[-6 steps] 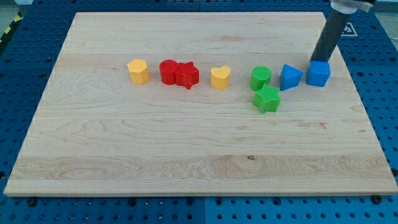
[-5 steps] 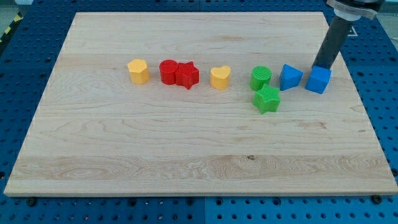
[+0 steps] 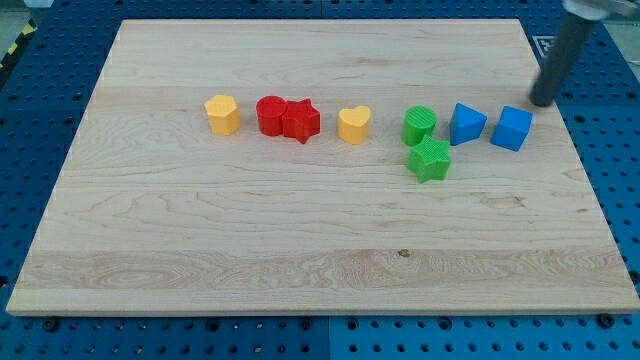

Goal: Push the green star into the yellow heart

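The green star (image 3: 430, 160) lies right of the board's middle, just below the green cylinder (image 3: 419, 125). The yellow heart (image 3: 353, 124) sits to the star's upper left, a small gap away. My tip (image 3: 541, 103) is at the board's right edge, up and to the right of the blue cube (image 3: 512, 128), apart from it and far right of the green star. The rod looks blurred.
A blue wedge-like block (image 3: 466, 123) stands between the green cylinder and the blue cube. A red cylinder (image 3: 270, 115) and red star (image 3: 301, 121) touch left of the heart. A yellow hexagonal block (image 3: 222, 114) is further left. The wooden board (image 3: 300, 250) lies on a blue pegboard.
My tip has moved right, off the blue cube's upper edge to the board's right edge. The blue cube has turned and shifted slightly down. The green star and yellow heart have not moved.
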